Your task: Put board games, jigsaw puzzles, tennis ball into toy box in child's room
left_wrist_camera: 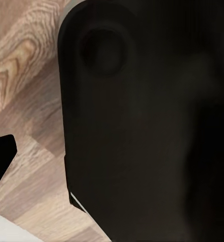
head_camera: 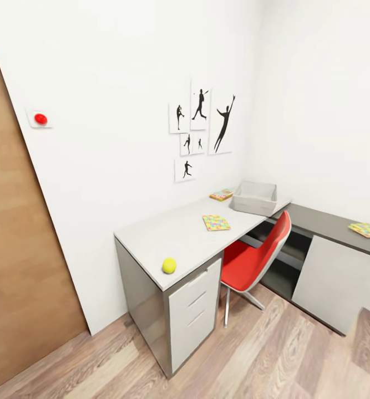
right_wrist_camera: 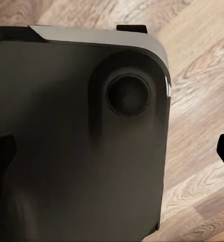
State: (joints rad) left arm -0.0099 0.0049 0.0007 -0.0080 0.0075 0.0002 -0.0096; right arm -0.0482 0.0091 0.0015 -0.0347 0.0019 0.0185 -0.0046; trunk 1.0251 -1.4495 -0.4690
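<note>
The toy box (head_camera: 254,198), a light grey rectangular container with thin straight walls, was seen in the head view at the far end of the pale grey-white desk (head_camera: 173,235), near the corner where the two white walls met. A small yellow-green tennis ball (head_camera: 169,265) lay close to the near front edge of the desk, above the white drawers (head_camera: 194,316). One flat multicoloured jigsaw puzzle sheet (head_camera: 216,223) lay toward the desk's front edge about midway along, and a second flat multicoloured piece (head_camera: 222,194) lay at the back edge, just beside the box; whether that one was a puzzle or a board game could not be told. A third flat multicoloured sheet (head_camera: 367,229) lay on the darker grey side surface (head_camera: 329,221) beyond a red swivel chair (head_camera: 255,259), well apart from the box.

No gripper was seen over the desk. In both wrist views, dark body panels of the robot were shown over wood-plank floor (right_wrist_camera: 202,60), so whether the fingers of either gripper were apart or together could not be told.

It was judged that the whole desk lay ahead of and beyond both arms, its long axis running away toward the corner, with the ball the nearest item; an approach was probably needed before any reach.
</note>
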